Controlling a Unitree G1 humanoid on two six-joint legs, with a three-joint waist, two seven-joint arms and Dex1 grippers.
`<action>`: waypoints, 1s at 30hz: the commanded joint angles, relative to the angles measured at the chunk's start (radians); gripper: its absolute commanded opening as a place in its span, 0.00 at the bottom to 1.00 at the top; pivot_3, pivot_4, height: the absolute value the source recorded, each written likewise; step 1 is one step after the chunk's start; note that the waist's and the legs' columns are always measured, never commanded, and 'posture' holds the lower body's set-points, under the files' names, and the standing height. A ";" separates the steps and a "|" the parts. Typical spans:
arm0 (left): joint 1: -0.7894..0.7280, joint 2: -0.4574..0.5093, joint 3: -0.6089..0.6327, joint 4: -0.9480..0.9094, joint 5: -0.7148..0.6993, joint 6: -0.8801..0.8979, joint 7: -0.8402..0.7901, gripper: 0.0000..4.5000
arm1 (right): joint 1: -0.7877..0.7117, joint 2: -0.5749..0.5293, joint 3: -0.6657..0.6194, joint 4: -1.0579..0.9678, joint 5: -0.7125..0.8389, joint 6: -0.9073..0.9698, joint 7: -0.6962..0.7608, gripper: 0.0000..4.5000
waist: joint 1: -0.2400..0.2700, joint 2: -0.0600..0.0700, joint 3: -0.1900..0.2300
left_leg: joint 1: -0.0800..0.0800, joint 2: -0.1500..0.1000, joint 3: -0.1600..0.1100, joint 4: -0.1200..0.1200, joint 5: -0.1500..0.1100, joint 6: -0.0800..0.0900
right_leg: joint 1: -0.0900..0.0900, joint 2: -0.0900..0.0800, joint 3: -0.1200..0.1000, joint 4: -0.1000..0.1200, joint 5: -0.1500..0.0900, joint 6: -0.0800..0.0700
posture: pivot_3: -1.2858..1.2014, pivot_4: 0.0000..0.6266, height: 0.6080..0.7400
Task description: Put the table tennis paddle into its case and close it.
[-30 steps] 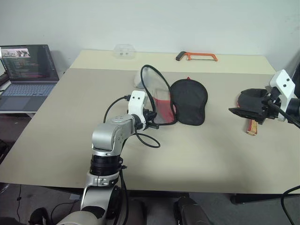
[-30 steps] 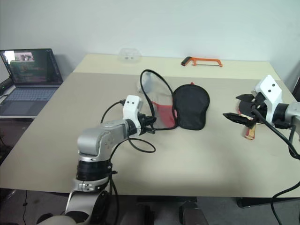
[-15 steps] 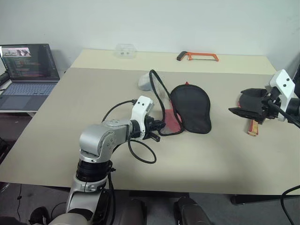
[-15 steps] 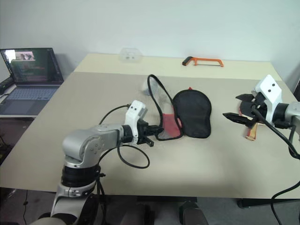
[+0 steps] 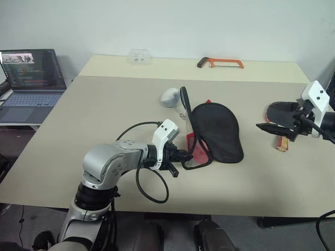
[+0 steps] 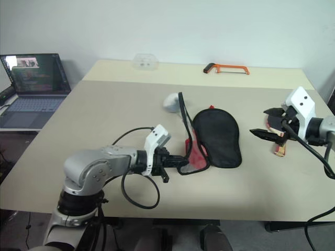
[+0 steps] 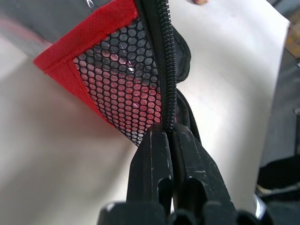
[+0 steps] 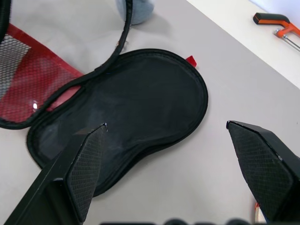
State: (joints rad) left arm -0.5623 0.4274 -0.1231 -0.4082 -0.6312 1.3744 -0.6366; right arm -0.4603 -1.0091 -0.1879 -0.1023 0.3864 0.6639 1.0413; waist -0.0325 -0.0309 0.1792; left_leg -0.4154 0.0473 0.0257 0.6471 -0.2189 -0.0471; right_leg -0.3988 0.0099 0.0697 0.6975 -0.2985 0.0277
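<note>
My left wrist view showed the left gripper pinching the case zipper edge beside red mesh; head views showed right fingers spread wide, empty.

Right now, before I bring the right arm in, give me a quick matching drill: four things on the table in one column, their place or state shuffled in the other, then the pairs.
Things:
1. case
2. left gripper
3. right gripper
4. orange hacksaw

States:
A. open, hovering above the table
B. lying at the table's far edge
C. shut on the zipper edge of the raised flap
D. unzipped, black half flat on the table

Pairs: 1-D, 2-C, 3-A, 4-B
</note>
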 commanded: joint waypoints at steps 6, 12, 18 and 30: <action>-0.013 0.034 -0.023 -0.023 -0.026 -0.048 -0.021 0.01 | -0.017 -0.011 -0.038 -0.012 0.018 -0.014 -0.009 1.00 | 0.000 0.000 0.000 | 0.000 0.000 0.000 0.000 0.000 0.000 | 0.000 0.000 0.000 0.000 0.000 0.000 | 0.52 0.24 1.00; -0.058 0.072 -0.019 0.087 0.048 -0.141 0.002 0.01 | -0.027 -0.005 -0.025 -0.007 0.017 -0.017 -0.009 1.00 | 0.000 0.000 0.000 | 0.000 0.000 0.000 0.000 0.000 0.000 | 0.000 0.000 0.000 0.000 0.000 0.000 | 0.52 0.24 1.00; -0.066 0.107 -0.022 0.112 0.075 -0.182 -0.002 0.01 | -0.034 -0.003 -0.015 0.005 0.013 -0.023 -0.003 1.00 | 0.000 0.000 0.000 | 0.000 0.000 0.000 0.000 0.000 0.000 | 0.000 0.000 0.000 -0.001 0.000 0.000 | 0.52 0.24 1.00; -0.001 0.079 -0.021 -0.004 0.040 -0.101 0.046 0.16 | -0.057 0.000 0.014 0.042 0.006 -0.052 0.016 1.00 | 0.000 0.000 0.000 | 0.000 0.000 0.000 0.000 0.000 0.000 | 0.000 0.000 0.000 -0.001 0.000 0.000 | 0.52 0.24 1.00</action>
State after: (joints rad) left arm -0.5607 0.5134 -0.1518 -0.3653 -0.5751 1.2652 -0.5986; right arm -0.4974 -1.0043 -0.1650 -0.0549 0.3844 0.6321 1.0477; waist -0.0322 -0.0309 0.1792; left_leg -0.4157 0.0474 0.0256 0.6468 -0.2190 -0.0469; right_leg -0.3990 0.0099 0.0700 0.6964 -0.2986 0.0278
